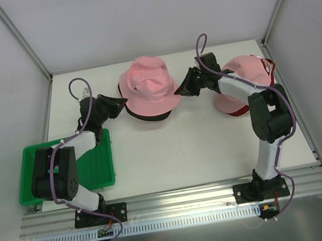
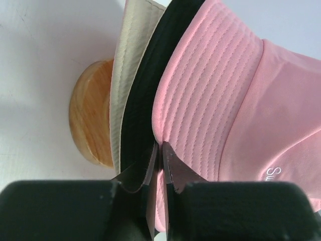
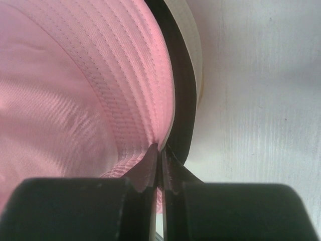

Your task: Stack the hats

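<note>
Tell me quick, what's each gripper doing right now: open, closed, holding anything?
Left gripper: closed, pinching the brim of the pink bucket hat.
Right gripper: closed, pinching the same hat's brim on the opposite side.

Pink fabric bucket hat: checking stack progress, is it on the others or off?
On: the pink fabric bucket hat lies over the black brimmed hat and beige brimmed hat.

Pink bucket hat is sitting crown-up atop black bucket hat and beige bucket hat, brims nested, centre rear. Pink cap is lying over red cap, far right.
</note>
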### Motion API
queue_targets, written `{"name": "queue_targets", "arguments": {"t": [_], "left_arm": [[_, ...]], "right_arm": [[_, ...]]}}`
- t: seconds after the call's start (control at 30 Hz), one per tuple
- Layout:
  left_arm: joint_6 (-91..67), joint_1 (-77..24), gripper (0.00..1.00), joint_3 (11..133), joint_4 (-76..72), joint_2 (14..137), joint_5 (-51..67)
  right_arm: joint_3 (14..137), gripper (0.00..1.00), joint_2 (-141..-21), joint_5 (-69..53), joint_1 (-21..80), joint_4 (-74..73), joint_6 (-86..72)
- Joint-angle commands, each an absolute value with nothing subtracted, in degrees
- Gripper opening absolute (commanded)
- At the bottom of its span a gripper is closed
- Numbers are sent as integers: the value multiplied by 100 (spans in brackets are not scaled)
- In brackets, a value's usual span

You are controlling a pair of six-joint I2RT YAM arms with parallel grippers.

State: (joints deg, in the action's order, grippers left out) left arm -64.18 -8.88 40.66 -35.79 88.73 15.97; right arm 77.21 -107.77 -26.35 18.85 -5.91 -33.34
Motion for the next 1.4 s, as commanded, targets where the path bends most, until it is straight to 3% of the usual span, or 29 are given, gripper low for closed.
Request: {"name": "queue_targets", "arguments": {"t": [0.0, 0.07, 0.57, 1.37], "left_arm": [[-6372, -879, 4, 3991, -3920, 8763, 1574], [-6337, -879, 0, 3973, -3867, 8728, 1529], [-5625, -888, 0, 4279, -1548, 8147, 475], [-5353, -1011, 0, 4184, -1063, 8824, 290]], "right_arm": [[7849, 0, -10890, -2452, 1811, -984, -3103], [7849, 1, -10881, -2417, 1819, -1011, -3085], [8480, 1, -11320, -1899, 1889, -1959, -2769], [9079, 1, -12006, -1301, 2259, -2874, -2110]]}}
